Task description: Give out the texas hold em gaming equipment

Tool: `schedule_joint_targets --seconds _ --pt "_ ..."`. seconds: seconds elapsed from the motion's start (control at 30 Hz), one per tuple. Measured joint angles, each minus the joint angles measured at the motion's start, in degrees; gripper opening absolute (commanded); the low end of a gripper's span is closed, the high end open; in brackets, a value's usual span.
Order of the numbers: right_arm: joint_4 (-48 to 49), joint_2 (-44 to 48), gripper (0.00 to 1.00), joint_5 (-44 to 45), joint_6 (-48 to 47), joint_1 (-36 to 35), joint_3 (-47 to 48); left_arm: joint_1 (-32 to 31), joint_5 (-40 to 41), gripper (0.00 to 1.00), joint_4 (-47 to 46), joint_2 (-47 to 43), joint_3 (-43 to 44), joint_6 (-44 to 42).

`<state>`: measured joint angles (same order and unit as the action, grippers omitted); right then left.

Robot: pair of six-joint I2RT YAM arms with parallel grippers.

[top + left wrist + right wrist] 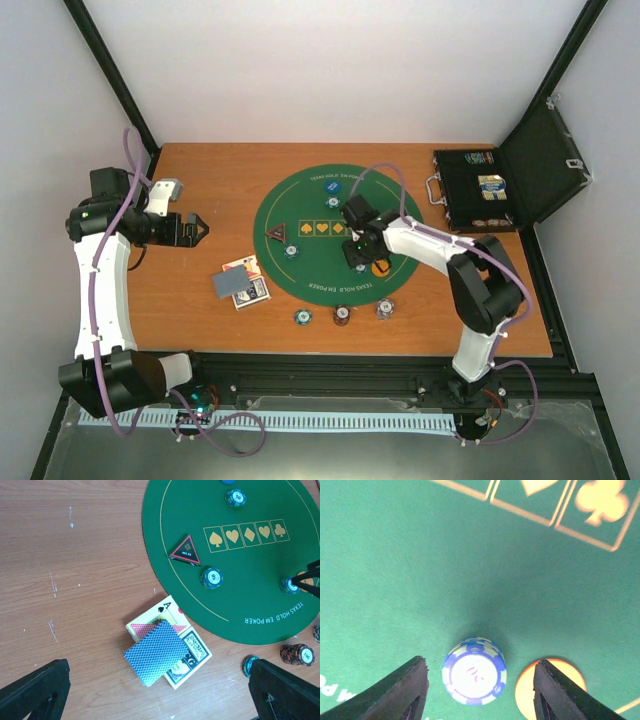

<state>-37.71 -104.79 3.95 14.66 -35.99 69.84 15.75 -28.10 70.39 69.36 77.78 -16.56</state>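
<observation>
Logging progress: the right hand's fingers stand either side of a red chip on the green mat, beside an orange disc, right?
Not red: the right wrist view shows the chip under the right hand is blue and white. Rest holds.

Bright, even light; the chip casts a soft shadow (right wrist close-up blurry)

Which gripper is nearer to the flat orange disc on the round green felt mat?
Right. The right gripper hangs low over the green mat, the orange disc just beside one finger; the left gripper is over the wooden table, left of the mat.
</observation>
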Motion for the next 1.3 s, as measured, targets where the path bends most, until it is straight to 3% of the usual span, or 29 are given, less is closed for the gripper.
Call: schedule_joint_targets --seconds 0.17,0.4,0.47,0.83,1.3 --pt "-2.97 6.69 0.70 3.23 0.63 -2.84 2.54 0.02 -0.04 1.00 0.00 0.00 0.00 0.00" --pt "-7.19 13.79 0.78 5.95 4.31 -19.04 1.07 0.00 -0.61 1.00 0.00 0.00 0.00 0.00" --pt "-8.00 14.71 0.78 5.68 5.38 -20.87 -0.28 0.00 -0.72 1.00 0.00 0.02 0.00 0.00" --pt "-8.94 15.41 0.78 2.69 8.37 -22.23 -7.67 0.00 -0.87 1.00 0.00 0.02 0.00 0.02" --pt "-4.81 12.15 0.69 -0.68 9.27 -23.30 -10.91 0.00 -0.87 1.00 0.04 0.02 0.42 0.02"
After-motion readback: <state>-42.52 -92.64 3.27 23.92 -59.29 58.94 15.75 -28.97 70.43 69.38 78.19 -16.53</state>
